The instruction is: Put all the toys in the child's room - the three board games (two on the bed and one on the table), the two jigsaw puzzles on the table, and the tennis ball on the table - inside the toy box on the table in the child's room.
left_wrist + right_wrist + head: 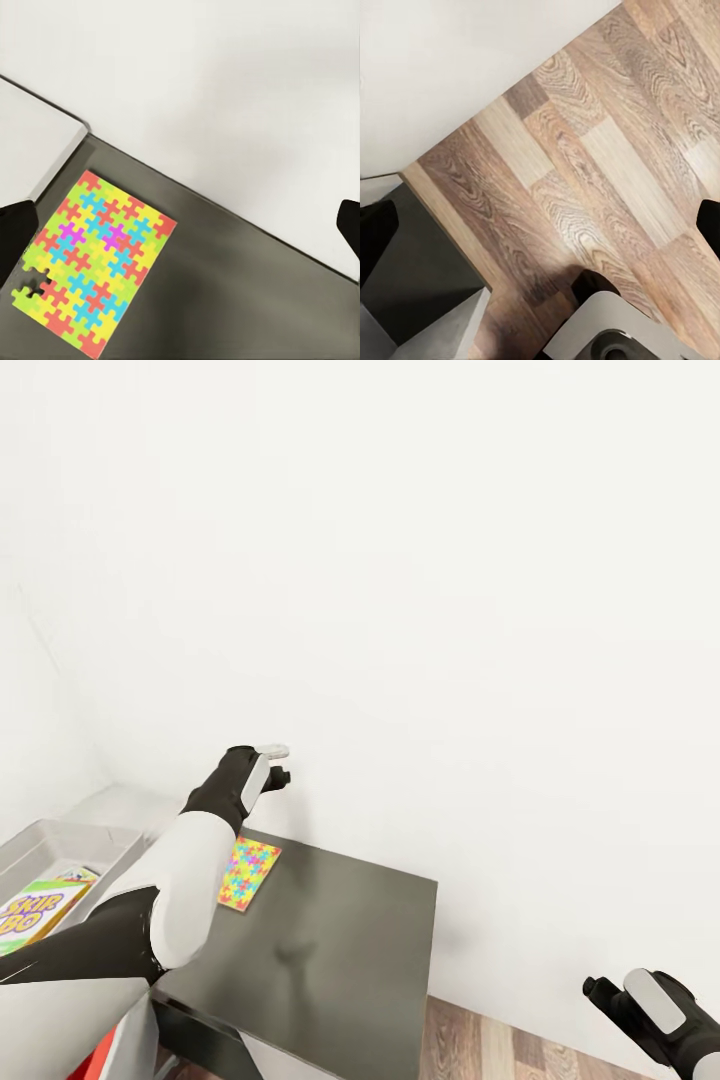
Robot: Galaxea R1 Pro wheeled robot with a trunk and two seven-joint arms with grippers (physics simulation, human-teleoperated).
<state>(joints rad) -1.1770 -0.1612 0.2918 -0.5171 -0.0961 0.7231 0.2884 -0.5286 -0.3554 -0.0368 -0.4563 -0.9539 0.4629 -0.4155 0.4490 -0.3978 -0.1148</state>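
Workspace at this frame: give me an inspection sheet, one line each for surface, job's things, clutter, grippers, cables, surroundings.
Surface: dark grey side unit top, joined to a pale grey-white desk top.
Job's things: flat multicoloured interlocking-piece jigsaw puzzle lies on the dark top near the wall, one corner with loose-looking pieces; white, green and red SKIP-BO box lies in the shallow light grey toy box.
Clutter: nothing seen.
Grippers: left gripper open, empty, above the puzzle; right gripper open, empty, over the floor.
Cables: nothing seen.
Surroundings: plain white wall; wood-plank floor.
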